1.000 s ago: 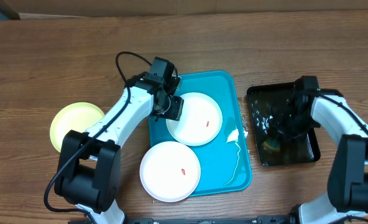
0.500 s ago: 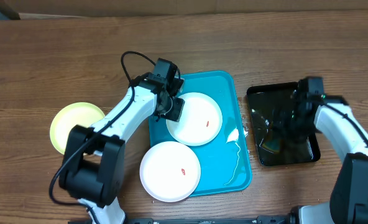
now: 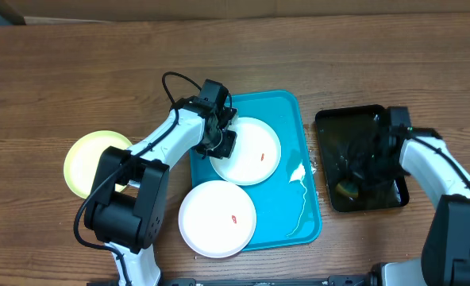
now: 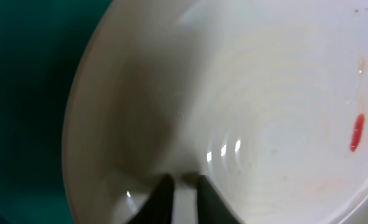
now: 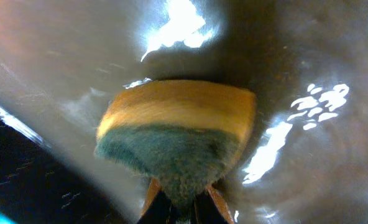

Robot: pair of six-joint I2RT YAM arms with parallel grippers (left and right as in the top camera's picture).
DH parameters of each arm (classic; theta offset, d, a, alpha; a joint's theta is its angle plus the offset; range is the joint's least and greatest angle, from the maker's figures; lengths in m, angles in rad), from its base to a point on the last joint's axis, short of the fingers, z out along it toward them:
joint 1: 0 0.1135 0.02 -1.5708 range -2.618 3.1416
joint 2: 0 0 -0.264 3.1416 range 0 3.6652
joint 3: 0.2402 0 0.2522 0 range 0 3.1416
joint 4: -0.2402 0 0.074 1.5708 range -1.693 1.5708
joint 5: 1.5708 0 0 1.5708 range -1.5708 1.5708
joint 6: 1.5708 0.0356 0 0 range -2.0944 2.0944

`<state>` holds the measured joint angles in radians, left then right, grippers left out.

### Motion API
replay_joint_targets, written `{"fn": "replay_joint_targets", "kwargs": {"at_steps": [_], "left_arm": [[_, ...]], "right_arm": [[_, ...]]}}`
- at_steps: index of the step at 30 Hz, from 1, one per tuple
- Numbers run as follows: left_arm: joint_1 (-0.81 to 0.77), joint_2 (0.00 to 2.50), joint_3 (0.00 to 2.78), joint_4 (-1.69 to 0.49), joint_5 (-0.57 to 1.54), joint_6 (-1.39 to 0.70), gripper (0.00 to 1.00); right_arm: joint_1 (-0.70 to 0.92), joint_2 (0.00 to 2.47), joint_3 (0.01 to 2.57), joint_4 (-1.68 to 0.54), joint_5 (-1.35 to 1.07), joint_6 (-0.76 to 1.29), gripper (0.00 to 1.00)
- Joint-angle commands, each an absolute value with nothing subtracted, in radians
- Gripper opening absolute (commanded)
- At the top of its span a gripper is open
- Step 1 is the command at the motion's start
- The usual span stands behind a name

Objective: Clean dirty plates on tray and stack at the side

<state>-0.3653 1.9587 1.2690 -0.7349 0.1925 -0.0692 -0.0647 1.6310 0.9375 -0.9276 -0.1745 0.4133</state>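
My left jaws are drawn almost together at the rim of the upper white plate [image 3: 251,152]. They are apparently over the plate's upper face, not pinching it, though the close view is too blurred to confirm. I judge the purpose is to steady it for wiping, since its red speck [image 4: 356,132] is uncleaned. My right jaws are closed on a sponge [image 5: 178,121], pressed into the wet black tray [image 3: 328,127], presumably to soak it. The teal tray [image 3: 302,210] carries both white plates, and the lower white plate [image 3: 217,218] overhangs its edge. The green plate [image 3: 88,159] lies apart on the tabletop [image 3: 60,63].
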Motion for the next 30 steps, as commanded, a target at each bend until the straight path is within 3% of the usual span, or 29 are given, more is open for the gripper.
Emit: {"fn": "replay_joint_targets", "kwargs": {"at_steps": [1,6,13,20,24,27,30], "left_arm": [[-0.367,1.98,1.308,-0.764,0.216,-0.059,0.28],[-0.366,1.98,1.464,-0.92,0.206,-0.059,0.59],[-0.331,1.98,1.598,-1.052,0.115,-0.063,0.61],[-0.241,1.982,1.501,-1.0,0.111,-0.093,0.67],[-0.222,1.982,1.389,-0.868,0.278,-0.057,0.62],[-0.225,1.982,1.322,-0.788,0.338,-0.055,0.46],[-0.228,1.982,1.264,-0.735,0.337,-0.056,0.24]], "right_arm": [[-0.06,1.577,1.055,-0.965,-0.165,0.408,0.04],[-0.058,1.564,1.156,-1.03,-0.213,0.324,0.04],[0.065,1.531,1.253,-1.046,-0.367,0.178,0.04],[0.321,1.549,1.26,-0.911,-0.366,0.335,0.04],[0.439,1.583,1.258,-0.808,-0.224,0.463,0.04],[0.492,1.618,1.257,-0.736,-0.163,0.514,0.04],[0.525,1.676,1.257,-0.664,-0.162,0.536,0.04]]}}
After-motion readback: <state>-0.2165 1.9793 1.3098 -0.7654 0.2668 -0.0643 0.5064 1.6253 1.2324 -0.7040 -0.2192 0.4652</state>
